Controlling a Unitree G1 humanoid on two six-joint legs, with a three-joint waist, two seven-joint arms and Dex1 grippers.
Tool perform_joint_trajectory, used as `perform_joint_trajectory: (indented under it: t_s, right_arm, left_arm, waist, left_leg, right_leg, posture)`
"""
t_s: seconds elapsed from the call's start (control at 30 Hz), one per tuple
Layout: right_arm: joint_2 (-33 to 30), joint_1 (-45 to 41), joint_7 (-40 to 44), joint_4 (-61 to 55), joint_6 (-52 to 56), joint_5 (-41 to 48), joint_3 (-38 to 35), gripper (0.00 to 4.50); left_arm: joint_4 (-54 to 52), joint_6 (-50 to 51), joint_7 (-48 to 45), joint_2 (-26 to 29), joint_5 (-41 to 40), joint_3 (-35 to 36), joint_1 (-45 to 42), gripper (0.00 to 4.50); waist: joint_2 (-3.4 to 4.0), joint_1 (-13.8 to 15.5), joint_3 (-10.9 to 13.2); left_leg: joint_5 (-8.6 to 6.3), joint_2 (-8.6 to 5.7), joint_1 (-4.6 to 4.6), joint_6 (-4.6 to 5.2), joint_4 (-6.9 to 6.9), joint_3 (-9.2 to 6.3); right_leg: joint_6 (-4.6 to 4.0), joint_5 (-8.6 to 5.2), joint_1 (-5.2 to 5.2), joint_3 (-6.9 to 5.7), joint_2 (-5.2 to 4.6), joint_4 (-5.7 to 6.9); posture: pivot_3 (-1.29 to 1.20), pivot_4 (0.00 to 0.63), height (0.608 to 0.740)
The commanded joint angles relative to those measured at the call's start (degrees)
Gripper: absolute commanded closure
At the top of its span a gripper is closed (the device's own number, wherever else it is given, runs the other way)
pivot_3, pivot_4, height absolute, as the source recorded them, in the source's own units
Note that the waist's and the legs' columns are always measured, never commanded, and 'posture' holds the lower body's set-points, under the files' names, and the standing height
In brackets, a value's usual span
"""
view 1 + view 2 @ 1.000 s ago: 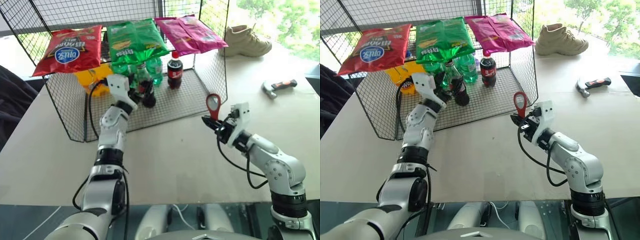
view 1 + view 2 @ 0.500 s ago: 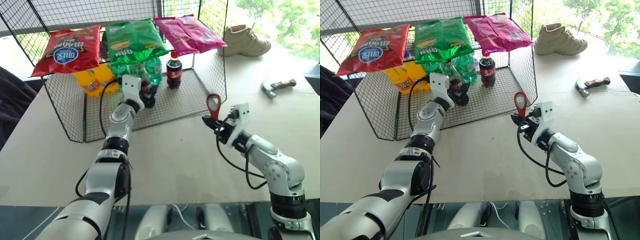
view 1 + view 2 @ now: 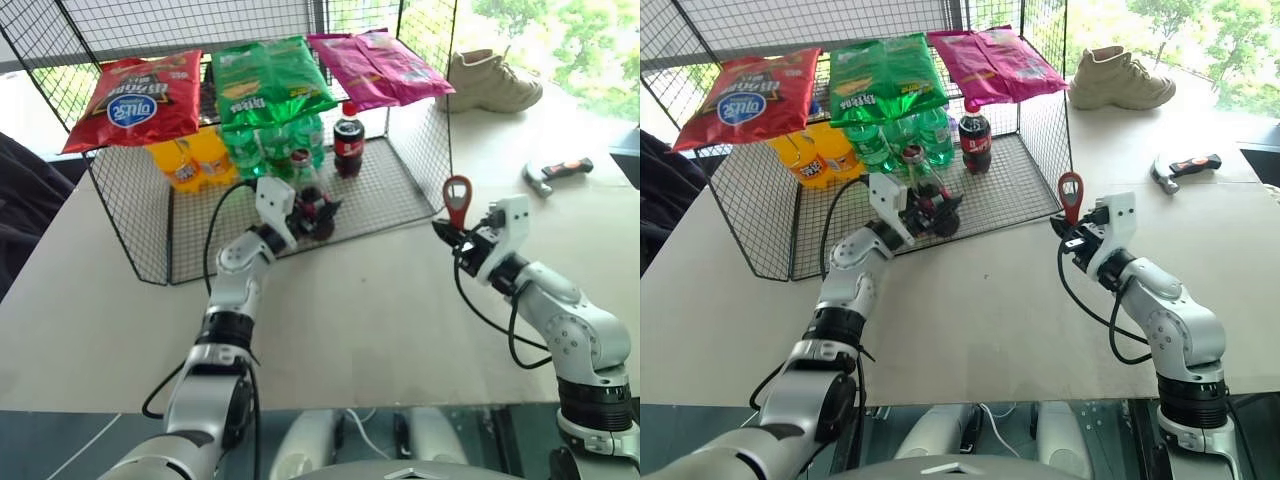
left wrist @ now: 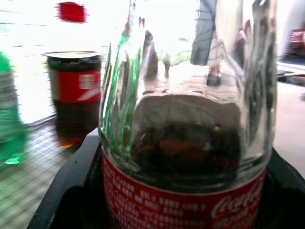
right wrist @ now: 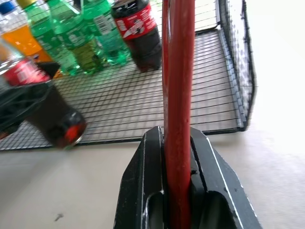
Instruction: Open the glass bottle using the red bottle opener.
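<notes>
Left gripper (image 3: 318, 212) grasps glass bottle (image 3: 307, 196) at wire cage (image 3: 400, 190) front edge. Right gripper (image 3: 447, 232) clenched on red bottle opener (image 3: 457, 198), upright.

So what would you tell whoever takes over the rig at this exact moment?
Left gripper: closed around the glass bottle at its red label, bottle still on the wire rack, near the rack's front edge.
Right gripper: shut on the red bottle opener, loop head up, held over the table, apart from the bottle.
Done: both things are in hand.
Left: the cap looks to be on. Bring the bottle and opener together, hook the cap and pry it off.
</notes>
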Motion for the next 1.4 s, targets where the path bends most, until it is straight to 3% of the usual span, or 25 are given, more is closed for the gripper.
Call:
perform_joint_trajectory:
  t_s: [0.03, 0.17, 0.47, 0.53, 0.6, 1.4]
  right_arm:
    - [0.29, -2.39, -1.24, 0.86, -4.3, -1.6, -2.37, 4.5]
    - [1.06, -3.45, -2.01, 2.05, -6.07, -2.51, -2.74, 4.5]
    - [1.74, -3.08, -2.51, 1.72, -6.41, -2.74, -2.85, 4.5]
    - [1.77, -3.04, -2.51, 1.78, -6.44, -2.79, -2.82, 4.5]
    - [1.79, -3.02, -2.49, 1.8, -6.46, -2.83, -2.79, 4.5]
    - [2.3, -2.68, -2.39, 2.03, -6.57, -3.18, -2.02, 4.5]
  left_arm:
    - [-13.55, 8.5, -3.75, 1.76, -5.87, -2.06, 3.53, 1.68]
    - [-18.17, 12.13, -4.28, 2.07, -6.84, -3.23, 7.47, 1.68]
    - [-19.33, 6.91, -2.13, 1.5, -0.99, -5.25, 9.54, 1.68]
    - [-19.39, 6.57, -2.34, 1.5, -0.79, -5.45, 9.62, 0.67]
    - [-19.37, 6.02, -2.64, 1.65, -0.38, -5.72, 9.8, 0.1]
    - [-21.14, 1.12, -2.38, 0.55, -3.18, -4.51, 7.98, 0.1]
  waist:
    - [0.01, -0.39, -0.01]
    - [0.04, -0.52, -0.02]
    - [0.04, -0.19, -0.02]
    - [0.04, -0.18, -0.02]
    - [0.04, -0.2, -0.02]
    - [0.05, -0.21, -0.03]
  left_leg:
    - [0.0, 0.01, 0.01, 0.0, 0.01, 0.0]
    - [0.0, 0.02, 0.1, 0.0, 0.0, 0.1]
    - [0.0, 0.0, 0.1, 0.0, 0.03, 0.11]
    - [0.0, 0.0, 0.09, 0.0, 0.03, 0.11]
    - [0.0, 0.0, 0.1, 0.0, 0.03, 0.12]
    - [0.0, 0.01, 0.13, 0.0, 0.04, 0.14]
  right_leg:
    - [0.0, 0.0, 0.0, 0.02, 0.0, 0.02]
    - [0.0, 0.0, 0.01, 0.11, 0.04, 0.08]
    - [-0.01, 0.0, 0.02, 0.1, 0.07, 0.09]
    - [-0.01, 0.0, 0.01, 0.1, 0.06, 0.08]
    - [-0.01, 0.0, 0.02, 0.1, 0.05, 0.08]
    - [-0.01, 0.0, 0.03, 0.11, 0.07, 0.11]
  posture:
    - [0.0, 0.15, 0.74]
    - [0.0, 0.15, 0.74]
    - [0.0, 0.15, 0.74]
    - [0.0, 0.15, 0.74]
    - [0.0, 0.15, 0.74]
    - [0.0, 0.15, 0.74]
